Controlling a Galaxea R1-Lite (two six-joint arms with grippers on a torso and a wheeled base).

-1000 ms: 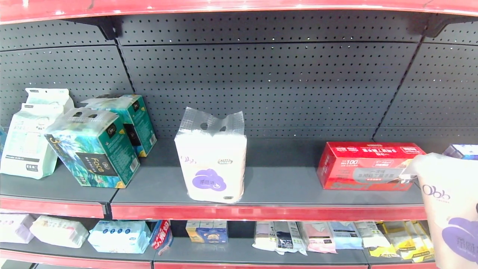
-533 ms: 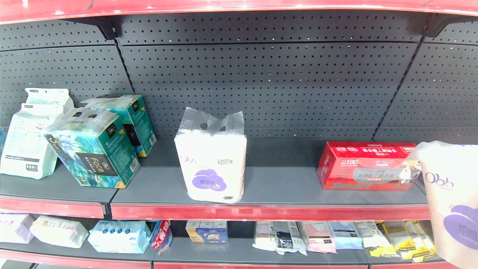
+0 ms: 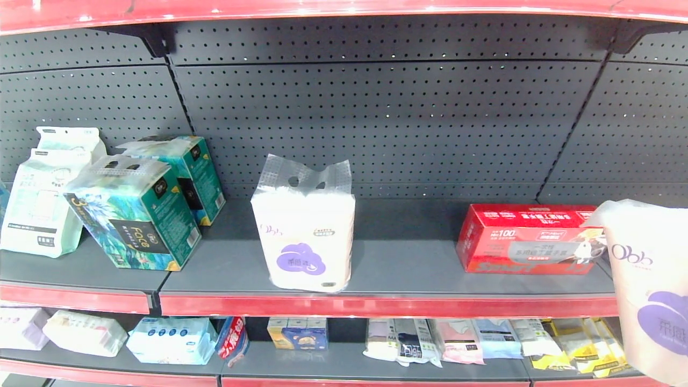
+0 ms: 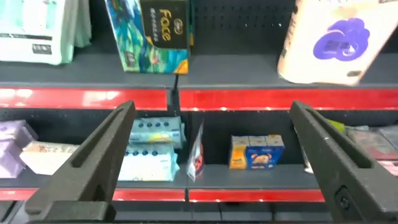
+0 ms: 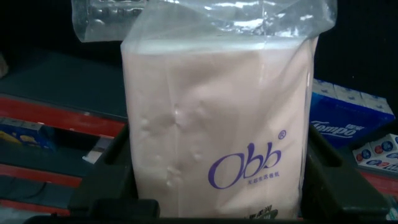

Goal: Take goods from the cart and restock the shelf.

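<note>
Seeing in head view held tissue pack (image 3: 650, 279) at our right, covering red box (image 3: 527, 236) end on shelf (image 3: 408, 258); twin pack (image 3: 306, 242) stands mid-shelf. Left wrist view: our left hand (image 4: 211, 107) wide open, empty. Right wrist view: right hand (image 5: 221, 155) clamps held tissue pack.

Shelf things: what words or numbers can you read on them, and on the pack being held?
"Obb": on the held tissue pack.
"Face": on the green box.
"100": on the red box.
"Tempo": on the blue pack.
All other print is too small or blurred to read.
</note>
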